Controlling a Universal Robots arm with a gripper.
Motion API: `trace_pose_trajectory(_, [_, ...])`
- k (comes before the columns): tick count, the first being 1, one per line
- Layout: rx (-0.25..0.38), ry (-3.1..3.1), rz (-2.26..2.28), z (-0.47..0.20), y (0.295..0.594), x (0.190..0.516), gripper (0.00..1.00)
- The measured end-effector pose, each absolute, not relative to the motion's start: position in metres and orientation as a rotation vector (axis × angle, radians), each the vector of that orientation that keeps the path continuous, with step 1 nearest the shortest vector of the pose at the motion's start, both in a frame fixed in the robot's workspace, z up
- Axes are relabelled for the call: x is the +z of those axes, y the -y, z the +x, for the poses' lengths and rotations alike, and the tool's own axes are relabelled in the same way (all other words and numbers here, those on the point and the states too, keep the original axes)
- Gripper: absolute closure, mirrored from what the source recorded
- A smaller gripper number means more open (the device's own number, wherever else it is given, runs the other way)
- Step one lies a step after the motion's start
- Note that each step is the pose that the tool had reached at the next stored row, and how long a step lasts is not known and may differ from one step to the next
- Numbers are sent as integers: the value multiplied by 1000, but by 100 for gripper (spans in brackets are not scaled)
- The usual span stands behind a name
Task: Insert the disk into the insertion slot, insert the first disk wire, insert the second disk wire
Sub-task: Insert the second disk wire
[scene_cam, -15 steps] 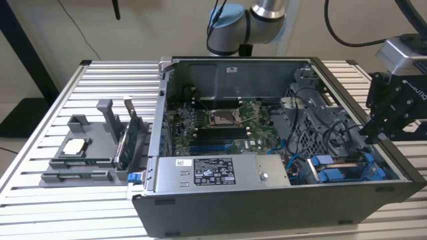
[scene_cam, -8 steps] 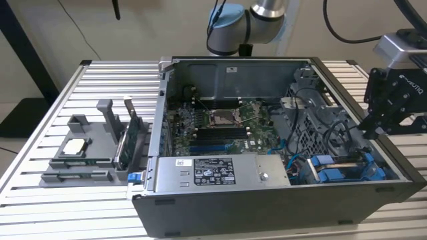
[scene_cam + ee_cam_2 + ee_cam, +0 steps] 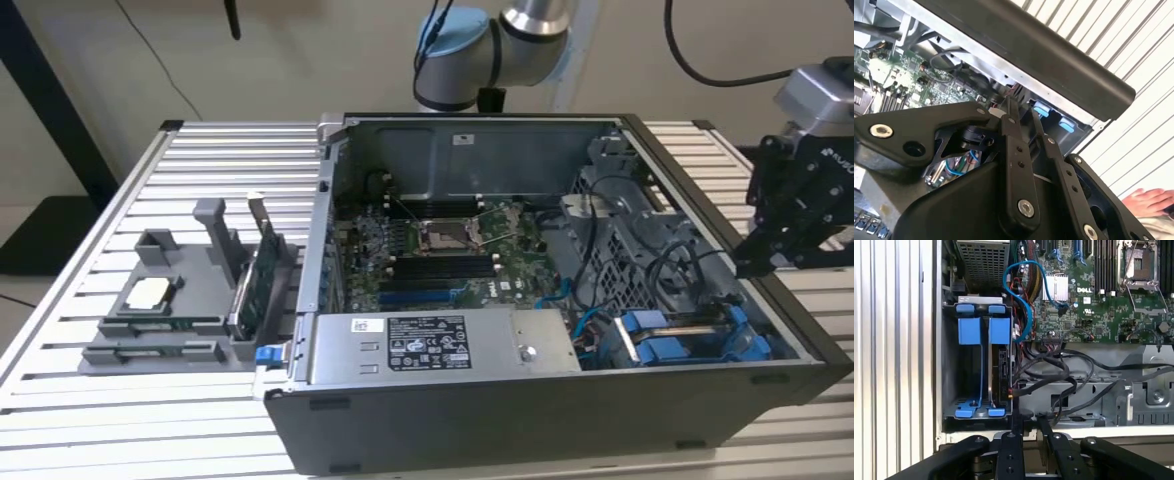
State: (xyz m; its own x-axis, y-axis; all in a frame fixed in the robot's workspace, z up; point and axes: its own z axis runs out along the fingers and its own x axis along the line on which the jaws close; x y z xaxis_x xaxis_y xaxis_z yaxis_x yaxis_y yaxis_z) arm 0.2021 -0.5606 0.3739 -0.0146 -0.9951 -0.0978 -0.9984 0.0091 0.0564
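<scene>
Black gripper links fill the foreground in both wrist views, hanging just outside the wall of an open computer case. The jaws sit drawn close together, with a small gap between them. In the exterior view the gripper hovers at three o'clock from the case, above the slatted bench. The disk sits edge-on inside the insertion slot, which lies in the case corner at about four o'clock in the exterior view. Black wires run up to the disk's side; whether any is plugged in cannot be told. A blue cable loops over the circuit board. A grey holder stands at nine o'clock from the case. A person's hand rests on the bench.
</scene>
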Motion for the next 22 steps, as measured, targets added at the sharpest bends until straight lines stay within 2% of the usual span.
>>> trace_pose_trajectory(22, [160, -2205, -2181, 204, 561, 373, 74])
